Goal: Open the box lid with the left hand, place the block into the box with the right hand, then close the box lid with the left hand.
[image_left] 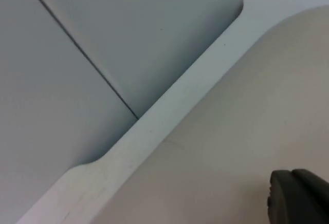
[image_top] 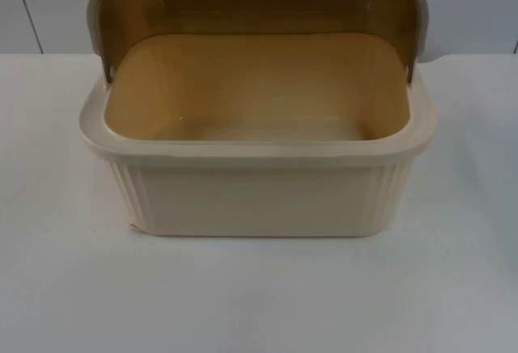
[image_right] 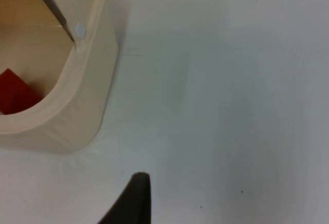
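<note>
Block [image_right: 15, 93] inside open box [image_top: 259, 199] | right end effector [image_right: 134, 203] beside box

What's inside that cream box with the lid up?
Inside the box, beside the right claw, a red block lies on the floor. From above, the front wall hides that part; the visible inner walls are bare.

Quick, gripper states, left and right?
Left gripper: over the lid, cannot be told.
Right gripper: beside the box, cannot be told.
</note>
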